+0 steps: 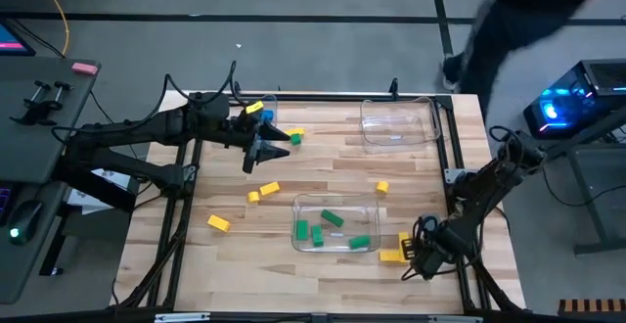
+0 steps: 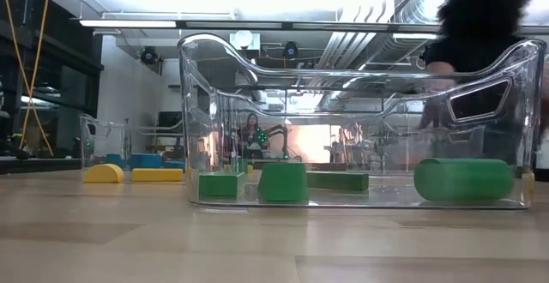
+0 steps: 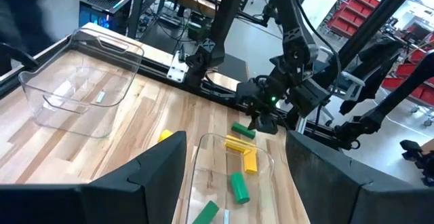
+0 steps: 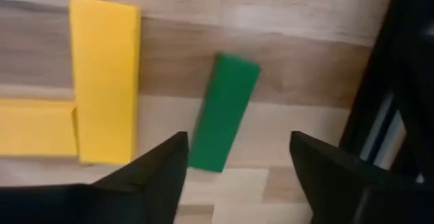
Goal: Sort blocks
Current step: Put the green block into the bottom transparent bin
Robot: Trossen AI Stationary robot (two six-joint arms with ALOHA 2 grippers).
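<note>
The right gripper (image 4: 234, 166) hangs low over the table's near right corner with its fingers apart and nothing between them; a green bar (image 4: 224, 112) lies on the wood just past the fingertips, right beside two yellow bars (image 4: 102, 81) set in an L. If the fingers come down slightly off line, they could catch the yellow pieces along with the green one, or push the green bar off toward the table edge nearby. The left gripper (image 1: 272, 150) hovers over the far left part of the table, spread open and empty, near a yellow block (image 1: 296, 137) and the tray there. The middle tray (image 1: 337, 202) holds only green blocks (image 1: 331, 219), four of them. The far left tray (image 1: 271, 101) holds a blue block (image 1: 266, 117), though the arm hides part of it. The far right tray (image 1: 398, 123) looks empty of blocks. Other yellow blocks (image 1: 264, 192) lie loose on the table (image 1: 323, 166)
</note>
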